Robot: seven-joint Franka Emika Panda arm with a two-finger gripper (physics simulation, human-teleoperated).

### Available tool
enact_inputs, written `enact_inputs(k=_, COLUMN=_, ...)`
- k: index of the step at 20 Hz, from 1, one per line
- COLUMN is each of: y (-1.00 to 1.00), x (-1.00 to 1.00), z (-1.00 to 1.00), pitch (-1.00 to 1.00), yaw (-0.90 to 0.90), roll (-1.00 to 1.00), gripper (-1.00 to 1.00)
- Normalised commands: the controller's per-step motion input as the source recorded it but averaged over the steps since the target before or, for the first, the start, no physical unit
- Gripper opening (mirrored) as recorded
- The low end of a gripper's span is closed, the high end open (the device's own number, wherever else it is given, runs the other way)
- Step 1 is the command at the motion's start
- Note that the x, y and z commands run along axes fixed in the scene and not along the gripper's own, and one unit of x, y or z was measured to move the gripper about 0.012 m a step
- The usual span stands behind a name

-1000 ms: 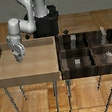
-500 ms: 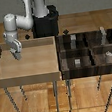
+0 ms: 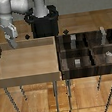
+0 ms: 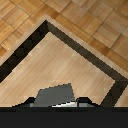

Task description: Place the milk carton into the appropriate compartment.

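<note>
In the wrist view a pale grey milk carton [image 4: 56, 94] sits between the dark fingers of my gripper [image 4: 56, 103], which is shut on it. The light wooden floor of the tray [image 4: 60, 65] lies well beneath it. In the exterior view the gripper [image 3: 12, 43] hangs over the far corner of the wooden tray [image 3: 27, 63] on the exterior view's left. The carton is too small to make out there. The dark bin with its compartments [image 3: 91, 48] stands on the exterior view's right, apart from the gripper.
The bin's compartments hold a tall slim grey box [image 3: 103, 34], a small grey cube [image 3: 77, 62] and two other small pale items [image 3: 108, 55] [image 3: 72, 38]. The arm's black base [image 3: 42, 23] stands behind both containers. The tray has raised walls [image 4: 75, 47].
The gripper has risen a little and drifted toward the exterior view's left, over the tray's far corner, still shut on the carton.
</note>
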Motion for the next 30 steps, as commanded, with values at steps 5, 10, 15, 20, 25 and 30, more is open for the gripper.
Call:
enact_inputs(k=5, y=0.44, x=0.0, z=0.2, pitch=0.0, yaw=0.0, roll=0.0, gripper=-1.0)
enact_inputs(k=10, y=1.0, x=0.0, z=0.0, pitch=0.0, yaw=0.0, roll=0.0, gripper=-1.0)
enact_inputs(k=15, y=1.0, x=0.0, z=0.0, pitch=0.0, yaw=0.0, roll=0.0, gripper=-1.0)
enact_inputs(k=20, y=0.4, x=-0.1, z=0.0, pitch=0.0, yaw=0.0, roll=0.0, gripper=-1.0)
enact_inputs(k=25, y=0.2, x=0.0, z=0.0, pitch=0.0, yaw=0.0, roll=0.0, gripper=-1.0)
enact_inputs(k=30, y=0.8, x=0.0, z=0.0, pitch=0.0, yaw=0.0, roll=0.0, gripper=-1.0)
